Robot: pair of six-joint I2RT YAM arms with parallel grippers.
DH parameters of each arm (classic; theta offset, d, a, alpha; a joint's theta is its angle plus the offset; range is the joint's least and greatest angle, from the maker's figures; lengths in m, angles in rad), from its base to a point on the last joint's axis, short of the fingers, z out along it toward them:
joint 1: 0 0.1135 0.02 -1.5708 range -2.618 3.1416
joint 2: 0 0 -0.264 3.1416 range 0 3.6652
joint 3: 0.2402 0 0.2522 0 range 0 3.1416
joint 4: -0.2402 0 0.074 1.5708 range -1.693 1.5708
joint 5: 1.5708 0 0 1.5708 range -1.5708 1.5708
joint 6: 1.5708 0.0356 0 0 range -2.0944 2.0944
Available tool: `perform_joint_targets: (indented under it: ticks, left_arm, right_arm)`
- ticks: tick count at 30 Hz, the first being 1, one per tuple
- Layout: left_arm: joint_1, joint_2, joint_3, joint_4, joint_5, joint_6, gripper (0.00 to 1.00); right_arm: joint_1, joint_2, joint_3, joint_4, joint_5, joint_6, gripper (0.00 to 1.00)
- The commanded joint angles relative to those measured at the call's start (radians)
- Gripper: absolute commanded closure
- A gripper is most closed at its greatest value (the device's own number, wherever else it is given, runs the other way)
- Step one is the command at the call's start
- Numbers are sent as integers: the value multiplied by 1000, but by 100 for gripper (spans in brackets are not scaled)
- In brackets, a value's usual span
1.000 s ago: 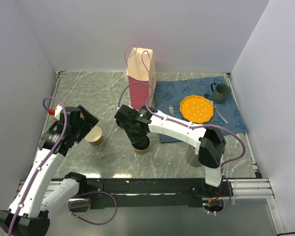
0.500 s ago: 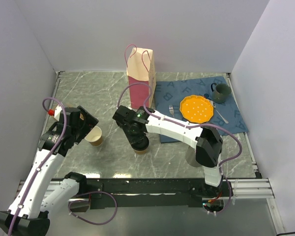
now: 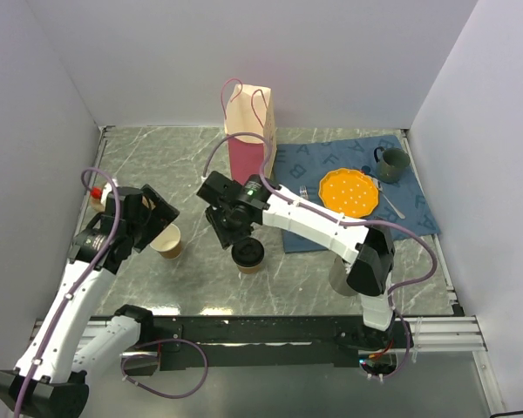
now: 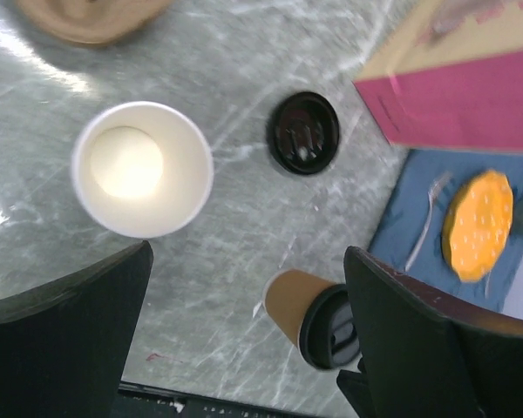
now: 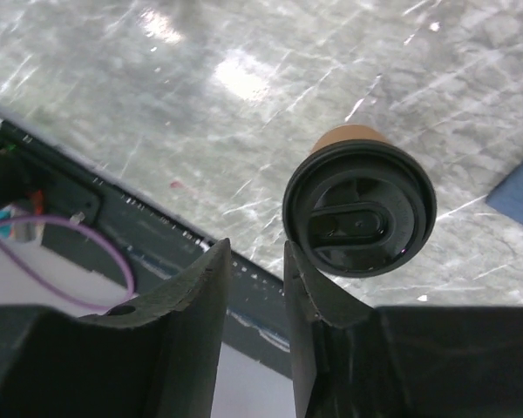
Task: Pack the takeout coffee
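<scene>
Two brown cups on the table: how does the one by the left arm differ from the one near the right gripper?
The open cup has no lid and shows a cream inside; the takeout coffee is capped with a black lid. The open cup sits under the left gripper, whose fingers are spread; the takeout coffee stands free beside the right gripper, whose fingers are nearly together and hold nothing. Both are brown paper cups standing upright on the marble table.

At frame centre, your takeout coffee [image 3: 247, 254] stands with bare marble in front; the right gripper [image 3: 227, 228] crowds its upper left. The open cup [image 3: 167, 241] blocks the left, the paper bag [image 3: 249, 138] the rear.
</scene>
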Motion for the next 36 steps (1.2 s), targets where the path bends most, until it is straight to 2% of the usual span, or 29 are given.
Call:
perform_joint_targets:
  ticks: [1, 4, 5, 7, 11, 15, 19, 29, 36]
  left_arm:
    - [3, 26, 47, 106, 153, 98, 1]
    - [0, 75, 30, 172, 337, 140, 4]
    - [-2, 102, 18, 191, 378, 141, 6]
    - [-20, 133, -28, 252, 478, 135, 10]
    - [-86, 228, -79, 343, 569, 123, 14]
    - [-198, 307, -85, 404, 584, 107, 17]
    - [-279, 367, -65, 380, 522, 89, 23]
    - [-284, 370, -109, 375, 495, 71, 33]
    - [-305, 387, -155, 383, 480, 35, 40]
  right_arm:
    - [-71, -81, -12, -36, -109, -53, 60]
    - [-150, -157, -125, 55, -221, -136, 51]
    - [-171, -189, -151, 75, -293, -157, 50]
    - [-232, -208, -207, 92, -344, -205, 47]
    - [-311, -225, -283, 92, -440, -292, 44]
    - [-361, -221, -342, 103, -497, -325, 36]
    - [-380, -202, -366, 137, -554, -335, 35]
    - [-377, -130, -392, 195, -617, -325, 38]
    - [-377, -127, -495, 295, -603, -286, 40]
